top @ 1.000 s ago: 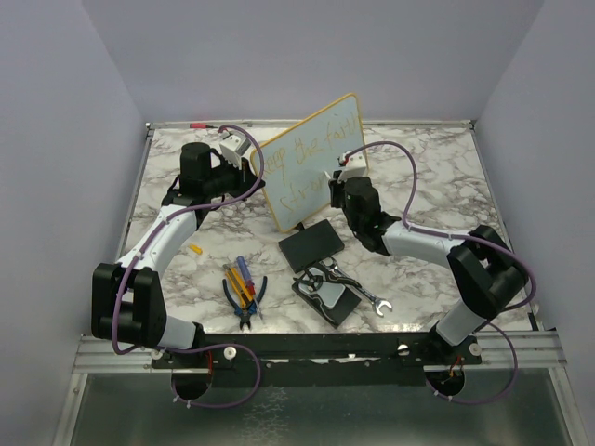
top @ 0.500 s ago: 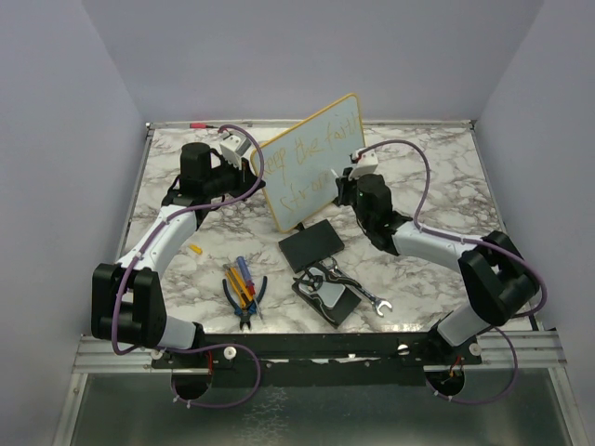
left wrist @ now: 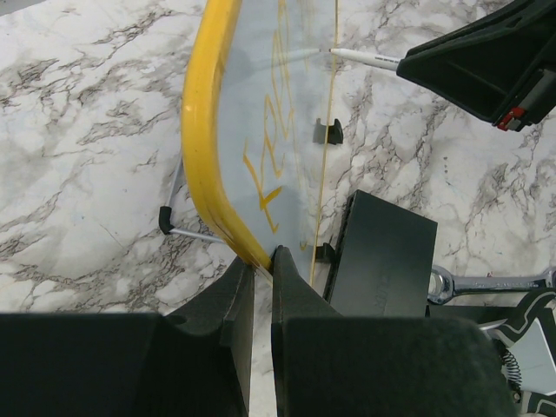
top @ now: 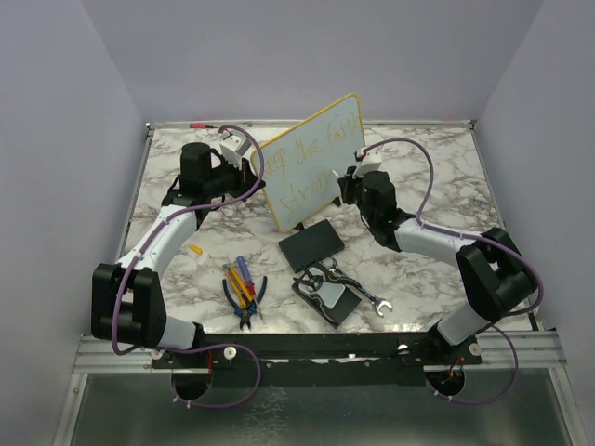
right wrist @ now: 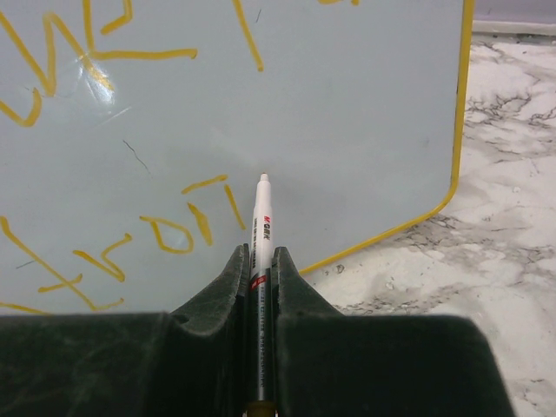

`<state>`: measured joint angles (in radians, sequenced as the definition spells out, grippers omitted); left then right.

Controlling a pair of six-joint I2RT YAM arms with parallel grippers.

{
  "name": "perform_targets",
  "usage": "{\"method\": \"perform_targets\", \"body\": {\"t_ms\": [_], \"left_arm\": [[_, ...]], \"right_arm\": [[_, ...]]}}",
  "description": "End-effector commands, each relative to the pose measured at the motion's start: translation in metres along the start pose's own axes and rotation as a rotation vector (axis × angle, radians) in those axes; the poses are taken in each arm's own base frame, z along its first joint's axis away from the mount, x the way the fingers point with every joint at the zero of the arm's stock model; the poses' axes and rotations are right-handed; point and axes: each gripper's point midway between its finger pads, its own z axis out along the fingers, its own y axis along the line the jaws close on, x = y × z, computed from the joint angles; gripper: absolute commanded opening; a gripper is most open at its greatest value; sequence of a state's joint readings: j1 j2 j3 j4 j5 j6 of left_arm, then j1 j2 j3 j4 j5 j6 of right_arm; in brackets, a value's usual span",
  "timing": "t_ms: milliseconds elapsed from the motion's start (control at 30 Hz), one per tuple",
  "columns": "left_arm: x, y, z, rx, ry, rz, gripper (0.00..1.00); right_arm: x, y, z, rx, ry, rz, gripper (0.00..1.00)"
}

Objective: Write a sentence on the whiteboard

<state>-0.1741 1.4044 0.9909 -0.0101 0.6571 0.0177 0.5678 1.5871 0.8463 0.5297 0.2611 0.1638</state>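
I count one whiteboard (top: 311, 158), standing tilted on the marble table (top: 437, 167) between my two arms. It carries the sentence (top: 312, 156) in two lines of yellowish-orange writing. My left gripper (left wrist: 262, 261) is pressed together on the whiteboard's yellow frame on its left edge, nearer the upper corner, and holds it there. My right gripper (right wrist: 259, 256) is closed around one white marker (right wrist: 261, 226), whose tip points at the board just right of the last strokes of the lower line. I cannot tell whether the tip touches the surface.

In front of the board lies one flat black pad (top: 311, 246), just beside its lower edge. Nearer my bases I see one pair of blue-handled pliers (top: 249, 305), one wrench (top: 374, 303) and one small yellow piece (top: 195, 249).

Compared with a second ago, my right wrist sits a little farther right and away from the board, so more of the lower line shows. The whiteboard, my left grip and the tools lie where they were.
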Motion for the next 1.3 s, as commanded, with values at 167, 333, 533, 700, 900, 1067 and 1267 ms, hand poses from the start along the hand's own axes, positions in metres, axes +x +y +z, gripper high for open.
{"method": "perform_targets", "body": {"t_ms": [167, 333, 533, 700, 900, 1067, 1267], "left_arm": [[0.049, -0.01, 0.003, 0.033, 0.144, -0.056, 0.0], [0.049, -0.01, 0.003, 0.033, 0.145, -0.057, 0.0], [0.049, -0.01, 0.003, 0.034, 0.145, -0.057, 0.0], [0.049, -0.01, 0.003, 0.035, 0.146, -0.057, 0.0], [0.049, -0.01, 0.003, 0.034, 0.146, -0.057, 0.0], [0.049, -0.01, 0.003, 0.034, 0.145, -0.057, 0.0], [0.049, -0.009, 0.003, 0.033, 0.144, -0.056, 0.0]], "right_arm": [[-0.001, 0.002, 0.013, -0.012, 0.003, -0.004, 0.01], [-0.009, 0.006, 0.012, -0.031, -0.024, -0.015, 0.01], [-0.007, 0.012, 0.009, -0.077, -0.019, -0.041, 0.01], [0.008, 0.015, 0.006, -0.098, 0.014, -0.043, 0.01], [0.024, 0.021, 0.004, -0.125, 0.052, -0.058, 0.01], [0.032, 0.024, 0.002, -0.132, 0.069, -0.063, 0.01], [0.041, 0.022, 0.0, -0.119, 0.092, -0.071, 0.01]]}}
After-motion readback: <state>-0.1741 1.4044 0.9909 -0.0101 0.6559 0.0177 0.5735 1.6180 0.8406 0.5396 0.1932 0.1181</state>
